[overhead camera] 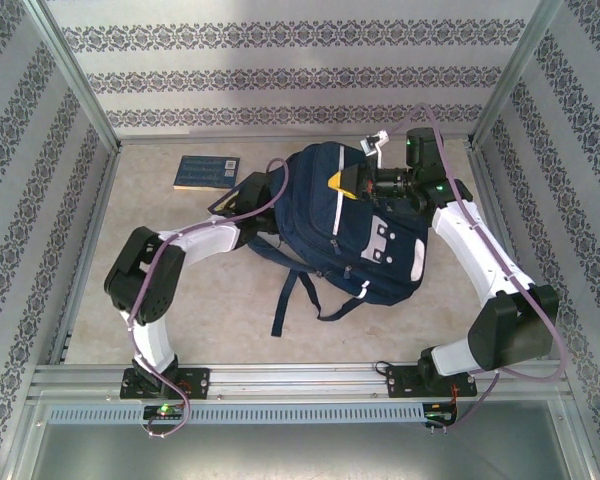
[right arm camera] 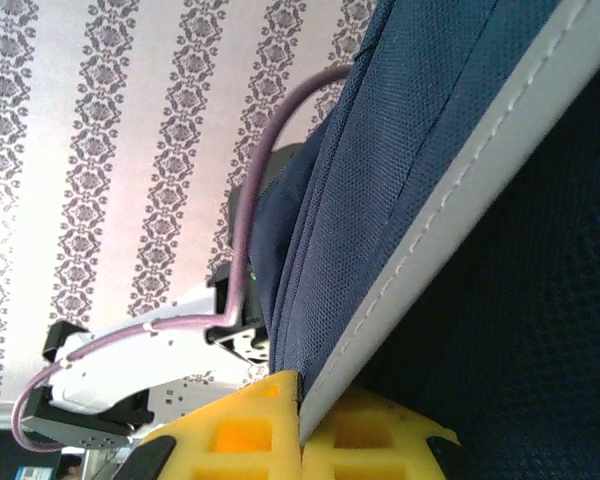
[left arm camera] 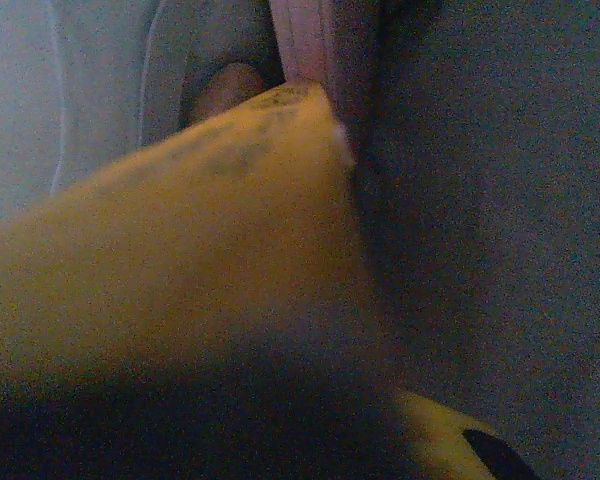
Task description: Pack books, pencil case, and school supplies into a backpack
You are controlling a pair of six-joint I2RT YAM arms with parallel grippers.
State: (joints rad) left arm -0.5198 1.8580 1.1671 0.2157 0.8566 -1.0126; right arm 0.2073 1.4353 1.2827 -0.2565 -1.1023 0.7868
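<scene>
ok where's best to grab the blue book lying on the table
The book lies flat, left of the backpack, its far edge near the back wall. Probably pinch the near long edge, coming from above and the near side, tilted, since a thin flat cover offers no height to straddle.

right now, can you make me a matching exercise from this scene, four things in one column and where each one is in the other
Things:
1. dark blue book
2. yellow-orange book
3. right gripper
4. backpack

Places:
a. clamped on the backpack's white-striped edge
b. lying in the middle of the table
c. flat at the table's far left, apart from the backpack
d. tucked among dim fabric, close up in the left wrist view

Pairs: 1-c; 2-d; 3-a; 4-b
</scene>
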